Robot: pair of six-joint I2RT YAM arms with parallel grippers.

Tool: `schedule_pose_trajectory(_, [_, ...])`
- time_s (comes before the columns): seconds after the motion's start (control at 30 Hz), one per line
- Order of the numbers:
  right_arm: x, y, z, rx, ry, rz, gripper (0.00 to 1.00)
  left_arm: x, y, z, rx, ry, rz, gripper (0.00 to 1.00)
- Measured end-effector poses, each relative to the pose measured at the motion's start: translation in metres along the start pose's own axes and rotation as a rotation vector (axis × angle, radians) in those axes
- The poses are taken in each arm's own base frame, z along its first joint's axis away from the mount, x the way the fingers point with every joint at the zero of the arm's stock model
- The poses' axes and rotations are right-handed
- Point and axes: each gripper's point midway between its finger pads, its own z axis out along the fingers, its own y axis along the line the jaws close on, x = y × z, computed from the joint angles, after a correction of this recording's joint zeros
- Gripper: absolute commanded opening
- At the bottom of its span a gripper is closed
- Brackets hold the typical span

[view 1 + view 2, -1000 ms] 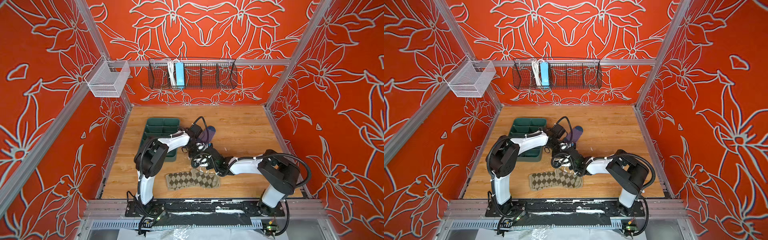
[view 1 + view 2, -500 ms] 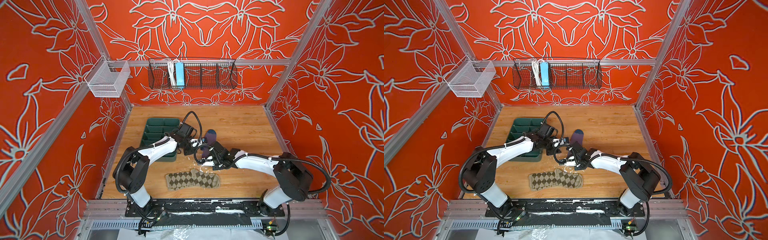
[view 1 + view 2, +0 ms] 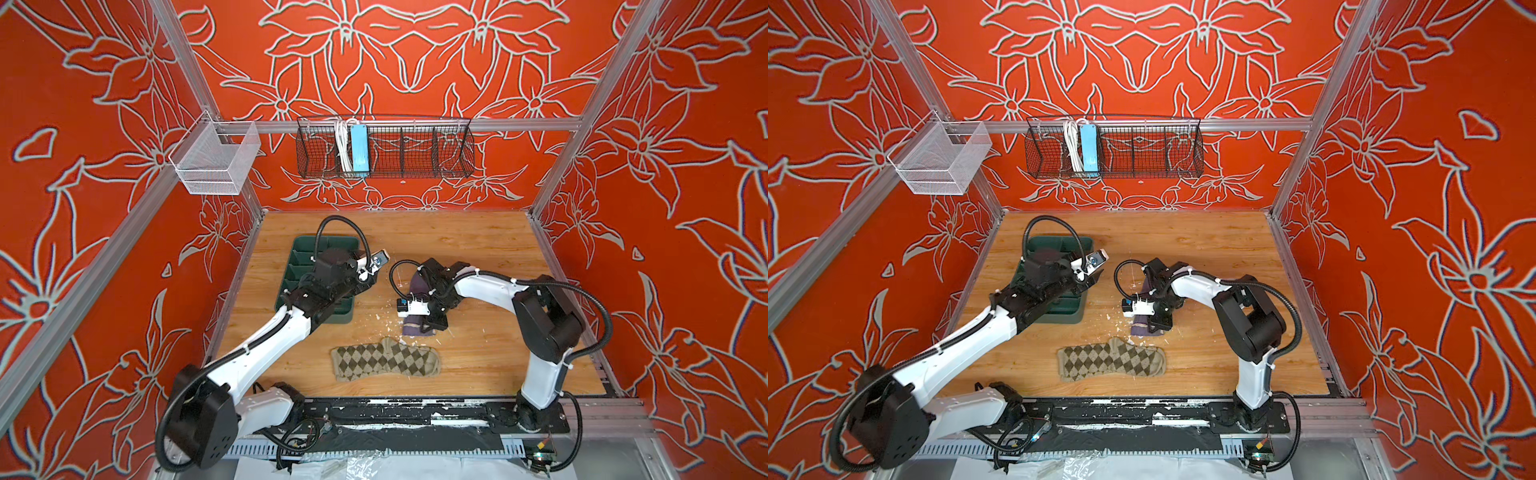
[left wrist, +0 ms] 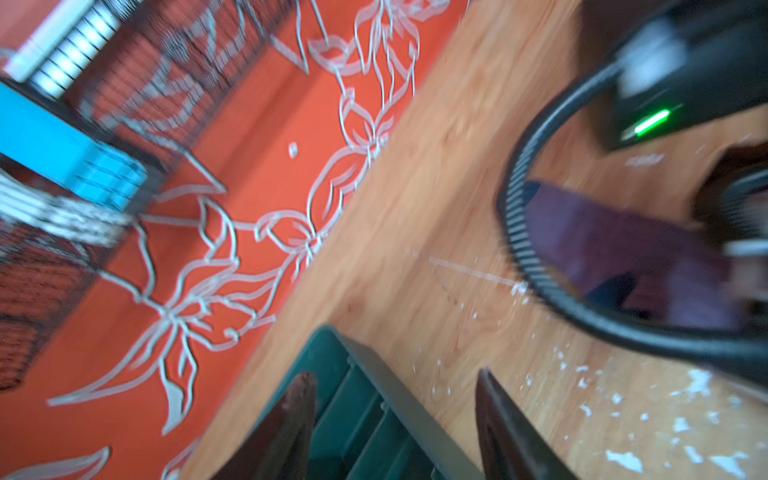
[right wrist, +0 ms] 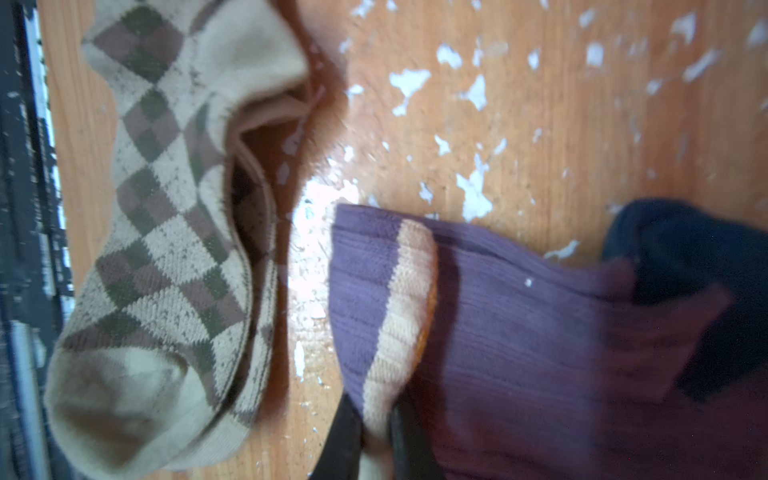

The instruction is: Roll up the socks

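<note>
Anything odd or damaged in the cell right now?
White flakes litter the wooden tabletop around the purple sock and the argyle sock; chipped surface or loose debris, cannot tell. The black front rail is scuffed white too.

purple sock (image 5: 519, 311): cuff folded (yellow showing) | argyle sock (image 3: 384, 365): flat, just beside

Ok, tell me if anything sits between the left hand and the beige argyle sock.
Nothing visible: only flecked wooden tabletop lies between left hand and beige argyle sock. The right hand, pinching the purple ribbed sock, sits beside that path.
</note>
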Motion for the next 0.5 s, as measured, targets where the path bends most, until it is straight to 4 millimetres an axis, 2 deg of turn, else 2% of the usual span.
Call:
schedule_pose_trajectory(0.1, [0.002, -0.003, 0.001, -0.035, -0.006, 0.052, 0.00, -0.029, -0.013, -0.023, 0.053, -0.116, 0.086, 0.65])
schedule_pose_trajectory(0.17, [0.002, -0.004, 0.001, -0.042, -0.007, 0.066, 0.00, -0.044, -0.039, -0.033, 0.113, -0.177, 0.195, 0.66])
schedule_pose_trajectory(0.23, [0.002, -0.004, 0.001, -0.042, -0.007, 0.073, 0.00, -0.047, -0.074, -0.033, 0.190, -0.196, 0.317, 0.66])
schedule_pose_trajectory(0.3, [0.002, -0.006, 0.001, -0.043, -0.006, 0.082, 0.00, -0.038, -0.112, -0.025, 0.277, -0.174, 0.424, 0.66])
schedule_pose_trajectory(0.37, [0.002, -0.007, 0.001, -0.048, -0.002, 0.090, 0.00, -0.016, -0.146, -0.013, 0.364, -0.119, 0.504, 0.65])
schedule_pose_trajectory(0.5, [0.003, -0.007, 0.001, -0.056, 0.005, 0.100, 0.00, 0.028, -0.190, 0.004, 0.473, -0.009, 0.587, 0.64])
